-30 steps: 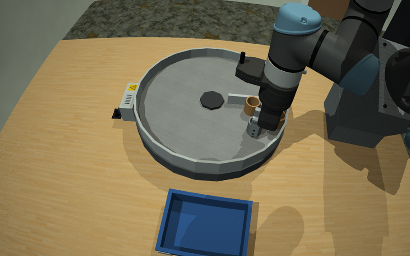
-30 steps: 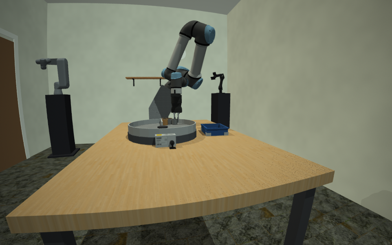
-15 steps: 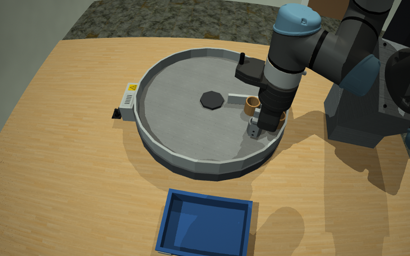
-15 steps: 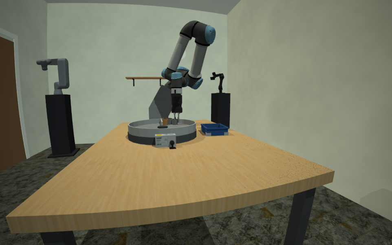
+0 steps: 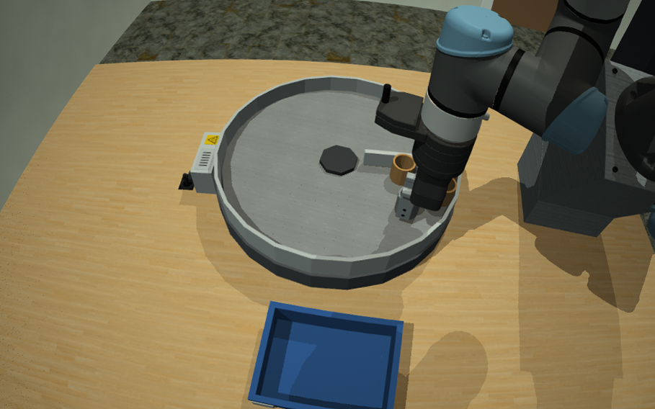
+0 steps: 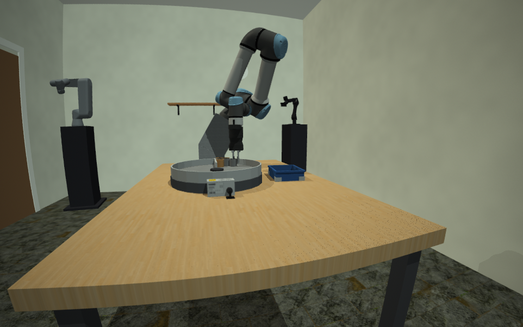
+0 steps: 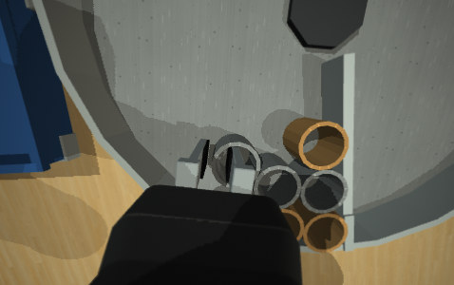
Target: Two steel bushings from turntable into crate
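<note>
My gripper [image 7: 217,152] [image 6: 235,159] is part open, low over the turntable [image 5: 281,168] [image 6: 188,175] [image 7: 214,71]. In the wrist view one finger is outside the left wall of a steel bushing [image 7: 232,139] and the other appears over its opening; I cannot tell whether either touches. Two more steel bushings [image 7: 285,194] [image 7: 328,197] stand to its right. A copper-coloured bushing [image 5: 399,175] [image 7: 291,138] stands above them in the wrist view, and two others [image 7: 296,227] [image 7: 328,233] below, one partly hidden by the gripper body. The blue crate [image 5: 337,316] [image 6: 285,175] [image 7: 24,90] is empty.
A pale divider [image 5: 378,158] [image 7: 349,119] stands beside the bushings. A dark hub [image 5: 338,159] [image 7: 328,21] is at the turntable's centre. The raised rim [image 5: 340,265] lies between the bushings and the crate. A grey control box [image 5: 203,163] [image 6: 220,187] stands at the turntable's outer side.
</note>
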`<state>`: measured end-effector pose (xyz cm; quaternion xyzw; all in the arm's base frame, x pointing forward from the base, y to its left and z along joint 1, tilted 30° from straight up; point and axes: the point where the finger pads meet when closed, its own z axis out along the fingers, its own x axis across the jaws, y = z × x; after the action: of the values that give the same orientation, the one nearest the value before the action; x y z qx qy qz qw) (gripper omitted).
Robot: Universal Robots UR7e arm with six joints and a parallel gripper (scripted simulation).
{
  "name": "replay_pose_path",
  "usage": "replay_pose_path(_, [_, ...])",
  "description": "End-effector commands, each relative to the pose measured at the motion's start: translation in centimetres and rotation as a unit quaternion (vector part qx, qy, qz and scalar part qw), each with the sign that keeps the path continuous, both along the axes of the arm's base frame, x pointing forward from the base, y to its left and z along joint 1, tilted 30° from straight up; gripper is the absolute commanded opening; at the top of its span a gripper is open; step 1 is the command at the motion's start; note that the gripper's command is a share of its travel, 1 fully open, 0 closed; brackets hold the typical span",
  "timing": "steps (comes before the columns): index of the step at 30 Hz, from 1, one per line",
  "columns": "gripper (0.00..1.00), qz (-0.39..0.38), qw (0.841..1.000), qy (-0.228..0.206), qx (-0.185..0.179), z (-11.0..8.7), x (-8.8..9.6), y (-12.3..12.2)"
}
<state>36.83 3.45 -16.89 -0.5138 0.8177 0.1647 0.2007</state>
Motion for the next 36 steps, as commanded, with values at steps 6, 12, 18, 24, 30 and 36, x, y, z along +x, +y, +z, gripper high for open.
replay_pose_path(6, [0.45, 0.000, 1.000, 0.000, 0.000, -0.02, -0.08, -0.01])
replay_pose_path(12, [0.45, 0.000, 1.000, -0.001, -0.001, -0.03, -0.11, -0.05])
replay_pose_path(18, [0.45, 0.000, 1.000, -0.001, 0.000, -0.04, -0.22, -0.04])
replay_pose_path(24, [0.45, 0.000, 1.000, -0.001, 0.000, -0.04, -0.22, -0.04])
replay_pose_path(30, [0.45, 0.000, 1.000, -0.002, -0.001, -0.04, -0.27, -0.09])
replay_pose_path(36, [0.45, 0.000, 1.000, -0.002, -0.001, -0.05, -0.32, -0.09])
